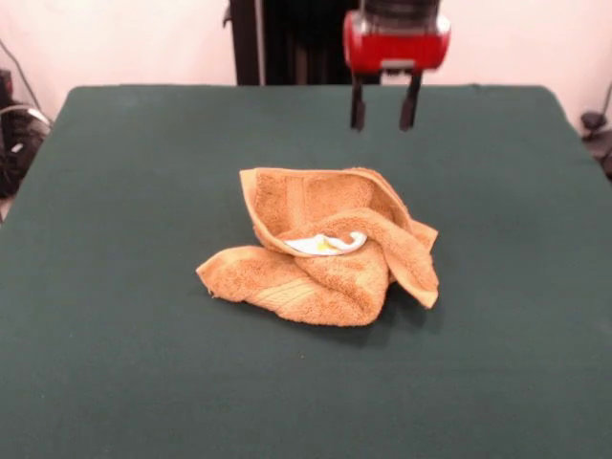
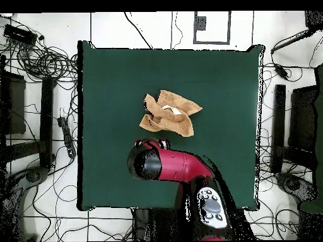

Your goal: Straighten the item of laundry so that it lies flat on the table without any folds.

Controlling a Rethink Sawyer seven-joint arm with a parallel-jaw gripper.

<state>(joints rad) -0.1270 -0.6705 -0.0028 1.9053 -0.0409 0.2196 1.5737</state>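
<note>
Dark green felt was seen covering the surface [image 1: 115,287], and an orange-tan terry hand towel [image 1: 320,249] was found crumpled near its middle, its white label [image 1: 327,244] exposed among the folds. Above and behind it the gripper [image 1: 383,103] was held with jaws parted, grasping nothing.

- One camera looks across the green table [image 1: 115,363] from its near edge, low and fairly close, facing the arm's side.
- The other hangs high above, looking straight down, taking in the whole table [image 2: 107,75] and the surrounding floor.
- Both share the tabletop and the crumpled towel [image 1: 325,251] [image 2: 169,113].
</note>
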